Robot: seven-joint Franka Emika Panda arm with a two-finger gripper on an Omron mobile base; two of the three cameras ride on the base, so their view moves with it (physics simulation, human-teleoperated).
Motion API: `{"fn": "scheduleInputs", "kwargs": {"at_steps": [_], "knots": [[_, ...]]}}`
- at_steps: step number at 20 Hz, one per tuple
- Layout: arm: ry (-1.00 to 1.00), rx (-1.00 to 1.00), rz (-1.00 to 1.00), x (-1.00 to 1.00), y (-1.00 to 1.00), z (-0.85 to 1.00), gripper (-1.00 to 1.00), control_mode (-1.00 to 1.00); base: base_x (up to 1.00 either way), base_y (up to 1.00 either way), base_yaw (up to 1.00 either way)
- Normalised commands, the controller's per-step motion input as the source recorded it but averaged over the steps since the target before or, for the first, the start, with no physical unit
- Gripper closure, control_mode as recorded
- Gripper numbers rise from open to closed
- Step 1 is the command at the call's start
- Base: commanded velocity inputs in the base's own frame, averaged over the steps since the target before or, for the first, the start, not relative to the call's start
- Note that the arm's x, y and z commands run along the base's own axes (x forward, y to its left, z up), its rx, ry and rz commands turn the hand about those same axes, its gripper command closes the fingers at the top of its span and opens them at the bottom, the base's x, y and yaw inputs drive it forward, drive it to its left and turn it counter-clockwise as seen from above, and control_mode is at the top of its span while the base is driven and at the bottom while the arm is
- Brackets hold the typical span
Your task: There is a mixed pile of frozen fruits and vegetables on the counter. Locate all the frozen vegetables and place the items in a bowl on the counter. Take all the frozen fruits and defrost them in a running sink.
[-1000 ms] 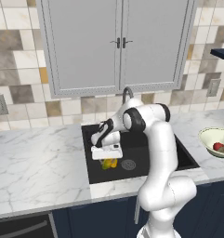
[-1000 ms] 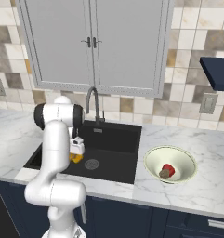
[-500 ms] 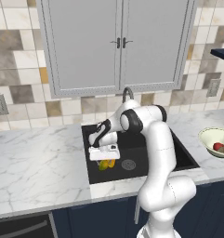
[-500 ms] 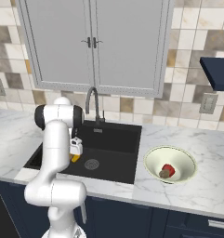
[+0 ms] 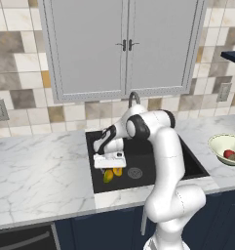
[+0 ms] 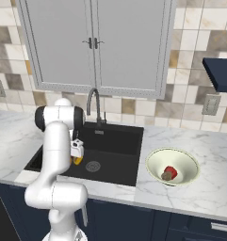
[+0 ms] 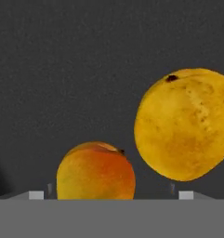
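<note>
Now both fruits (image 7: pixel 95 171) lie on the sink (image 5: pixel 187 158) floor, beside the drain. Gripper (image 5: pixel 110 167) hovers just above them, jaws apart, holding nothing; earlier they were narrower, on the nearer fruit. Lift straight up to avoid nudging either. Vegetables (image 6: pixel 169 172) sit in the bowl (image 6: pixel 155 160). Faucet (image 6: pixel 92 101) next, likely.

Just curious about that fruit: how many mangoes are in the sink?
2. Both lie on the sink floor under the gripper: one mango between its fingers, the other mango just beside.
</note>
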Motion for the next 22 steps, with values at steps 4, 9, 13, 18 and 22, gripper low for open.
{"fn": "scheduleInputs", "kwargs": {"at_steps": [4,9,13,18,22], "knots": [[-0.09,0.01,-0.01,-0.08,0.0,0.37,-1.0,-1.0,0.0,0.0,0.0],[-0.09,0.01,-0.02,-0.16,0.0,0.44,-1.0,-1.0,0.0,0.0,0.0],[-0.12,0.01,-0.02,-0.17,0.0,0.47,-1.0,-1.0,0.0,0.0,0.0],[-0.1,0.0,-0.03,-0.14,0.01,0.5,-1.0,-1.0,0.0,0.0,0.0],[-0.08,0.01,-0.02,-0.21,0.0,0.45,-1.0,-1.0,0.0,0.0,0.0]]}}
